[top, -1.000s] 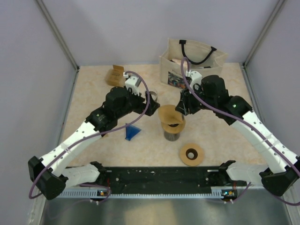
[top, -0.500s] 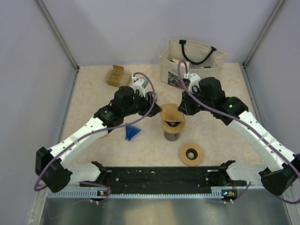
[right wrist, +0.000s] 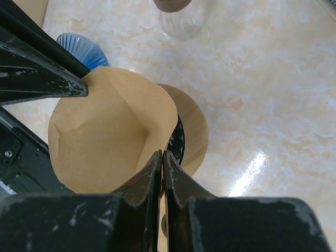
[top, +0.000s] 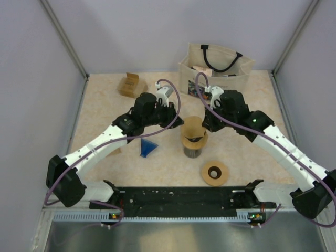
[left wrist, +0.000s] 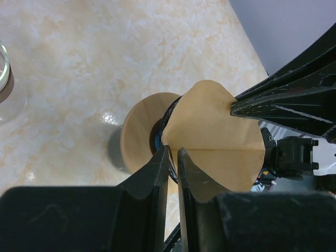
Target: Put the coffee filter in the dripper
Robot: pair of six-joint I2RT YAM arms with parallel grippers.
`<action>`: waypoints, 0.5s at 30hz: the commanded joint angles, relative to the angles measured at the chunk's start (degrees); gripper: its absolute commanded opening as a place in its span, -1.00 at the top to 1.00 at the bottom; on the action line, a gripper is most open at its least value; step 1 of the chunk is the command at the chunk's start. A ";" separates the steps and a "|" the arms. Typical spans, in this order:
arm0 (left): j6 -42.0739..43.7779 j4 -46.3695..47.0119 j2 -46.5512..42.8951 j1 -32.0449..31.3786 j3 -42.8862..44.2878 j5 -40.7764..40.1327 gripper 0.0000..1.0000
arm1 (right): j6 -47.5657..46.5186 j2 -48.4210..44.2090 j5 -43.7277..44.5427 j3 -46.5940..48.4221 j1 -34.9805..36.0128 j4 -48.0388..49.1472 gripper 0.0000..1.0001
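We brought both arms in closer; left gripper, right gripper each pinched tight on brown paper cone filter, now over wood-ringed dripper, nearly in

The top camera looks down from behind both arms. Wrist cameras peer closely past the left gripper and right gripper; all share the coffee filter between them.

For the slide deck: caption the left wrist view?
Left gripper and right gripper pinch opposite edges of the coffee filter over the dripper.
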 commanded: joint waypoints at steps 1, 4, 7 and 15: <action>0.85 1.83 -0.16 -0.48 1.84 1.12 0.67 | -0.90 -0.34 1.23 -0.98 -0.70 2.08 0.92; 1.20 1.48 -0.16 -0.48 1.84 -0.19 0.67 | -0.73 -0.25 1.49 -1.60 -0.97 2.52 0.91; 1.55 1.31 0.10 -0.48 2.02 -0.02 0.67 | -0.73 -0.34 1.75 -1.51 -1.14 2.70 0.91; 2.69 -0.10 0.37 -0.74 2.28 -1.25 0.66 | -0.73 -0.34 0.87 -1.51 -1.14 2.70 0.87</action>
